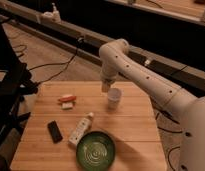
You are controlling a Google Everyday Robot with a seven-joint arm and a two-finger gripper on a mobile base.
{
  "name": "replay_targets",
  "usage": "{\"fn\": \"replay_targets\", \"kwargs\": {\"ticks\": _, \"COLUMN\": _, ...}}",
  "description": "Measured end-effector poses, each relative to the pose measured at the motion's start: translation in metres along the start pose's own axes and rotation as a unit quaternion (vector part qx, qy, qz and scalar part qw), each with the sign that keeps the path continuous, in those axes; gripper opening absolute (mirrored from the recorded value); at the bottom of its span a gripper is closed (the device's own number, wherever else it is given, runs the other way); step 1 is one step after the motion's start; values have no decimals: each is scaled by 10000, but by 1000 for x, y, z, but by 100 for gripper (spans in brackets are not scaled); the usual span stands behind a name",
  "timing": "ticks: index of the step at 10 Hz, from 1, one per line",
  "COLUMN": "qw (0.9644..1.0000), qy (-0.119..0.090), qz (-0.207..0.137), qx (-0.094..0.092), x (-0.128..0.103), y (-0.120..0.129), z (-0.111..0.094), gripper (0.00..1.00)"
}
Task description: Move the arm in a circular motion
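Arm (146, 75): white tubular segments. The long axis climbs from the base at lower right, up and leftward in view, to a rounded elbow. The last link then drops toward the table.
Table (141, 131): wooden slatted top that carries every loose item. The arm reaches over its far edge.
Plate (96, 150): green and round, at the front edge, well apart from the arm's tip.
Bottle (81, 129): white, lying on its side on a diagonal, just beyond the plate.
Paper cup (114, 97): upright, just beside the tip and toward the camera. It is judged the nearest item to a circular sweep.
Black block (55, 131): flat, left of the bottle.
Snack pieces (67, 101): orange and white, left of the tip, apart from it.
Gripper (105, 86): points down over the far half of the table and appears clear of the surface. No load is seen. Whether it is open or closed cannot be told.
Clearance: a level circle at this height likely passes well above the cup, so no higher path is needed.
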Motion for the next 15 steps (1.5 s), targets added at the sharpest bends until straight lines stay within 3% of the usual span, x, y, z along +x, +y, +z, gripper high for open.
{"fn": "replay_targets", "kwargs": {"ticks": 1, "qw": 9992, "qy": -307, "qz": -62, "qx": -257, "x": -10, "y": 27, "z": -1, "gripper": 0}}
{"fn": "replay_targets", "kwargs": {"ticks": 3, "qw": 9965, "qy": -588, "qz": 124, "qx": -578, "x": -2, "y": 62, "z": -4, "gripper": 0}}
{"fn": "replay_targets", "kwargs": {"ticks": 5, "qw": 9941, "qy": -563, "qz": 658, "qx": -658, "x": 42, "y": 82, "z": -10, "gripper": 0}}
{"fn": "replay_targets", "kwargs": {"ticks": 7, "qw": 9898, "qy": -177, "qz": 1328, "qx": -484, "x": 113, "y": 80, "z": -23, "gripper": 0}}
{"fn": "replay_targets", "kwargs": {"ticks": 10, "qw": 9838, "qy": 535, "qz": 1712, "qx": -54, "x": 183, "y": 40, "z": -50, "gripper": 0}}
{"fn": "replay_targets", "kwargs": {"ticks": 11, "qw": 9844, "qy": 736, "qz": 1595, "qx": 104, "x": 185, "y": 12, "z": -55, "gripper": 0}}
{"fn": "replay_targets", "kwargs": {"ticks": 12, "qw": 9866, "qy": 776, "qz": 1424, "qx": 169, "x": 172, "y": -6, "z": -51, "gripper": 0}}
{"fn": "replay_targets", "kwargs": {"ticks": 13, "qw": 9899, "qy": 761, "qz": 1177, "qx": 203, "x": 149, "y": -25, "z": -44, "gripper": 0}}
{"fn": "replay_targets", "kwargs": {"ticks": 15, "qw": 9965, "qy": 509, "qz": 653, "qx": 115, "x": 91, "y": -44, "z": -22, "gripper": 0}}
